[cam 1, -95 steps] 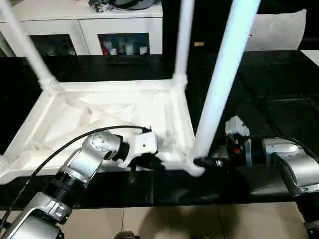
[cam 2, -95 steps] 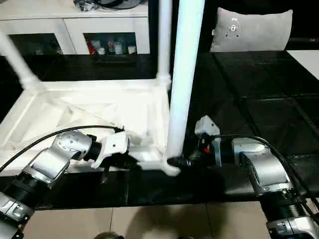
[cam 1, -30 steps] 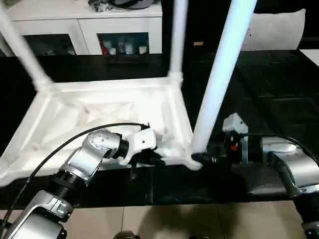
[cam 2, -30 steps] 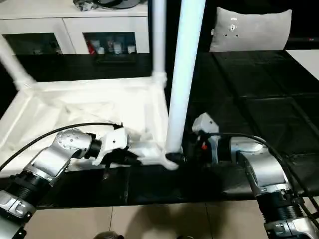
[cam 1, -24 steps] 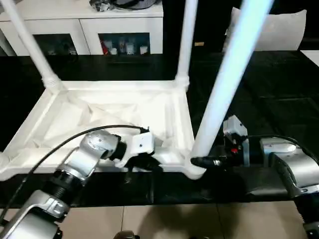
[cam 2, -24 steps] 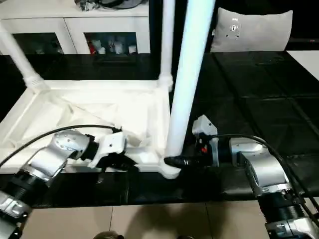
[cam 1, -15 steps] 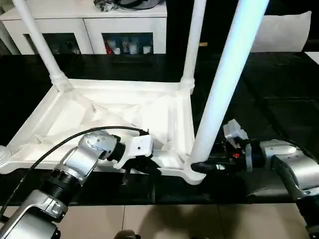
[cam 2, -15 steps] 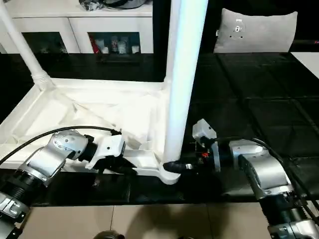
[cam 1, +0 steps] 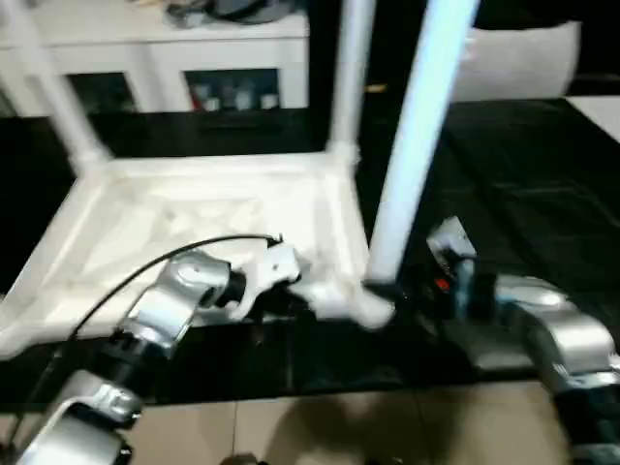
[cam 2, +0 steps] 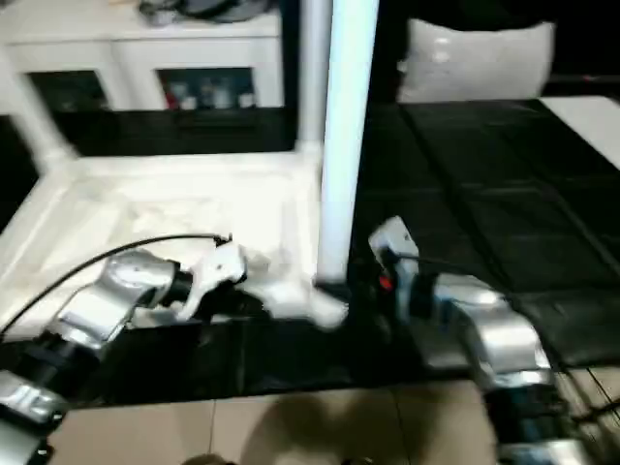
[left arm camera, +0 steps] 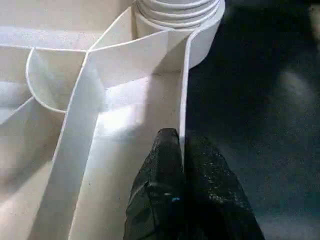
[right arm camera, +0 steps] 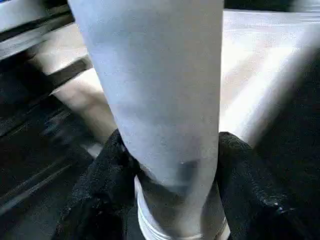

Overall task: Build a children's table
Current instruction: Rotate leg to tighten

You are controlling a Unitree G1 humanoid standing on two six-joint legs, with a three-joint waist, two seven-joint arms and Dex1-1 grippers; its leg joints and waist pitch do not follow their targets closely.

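Black tabletop (cam 1: 542, 174); right gripper (right arm camera: 167, 165) clasps table leg (right arm camera: 160, 90) base.

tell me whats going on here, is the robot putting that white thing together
Yes, it is assembling a small white table that lies upside down on a dark surface. The right gripper is clamped around the base of the near leg, which stands in the corner socket. The left gripper pinches the thin rim of the top beside that corner, steadying it. Two more legs stand in the far corners.
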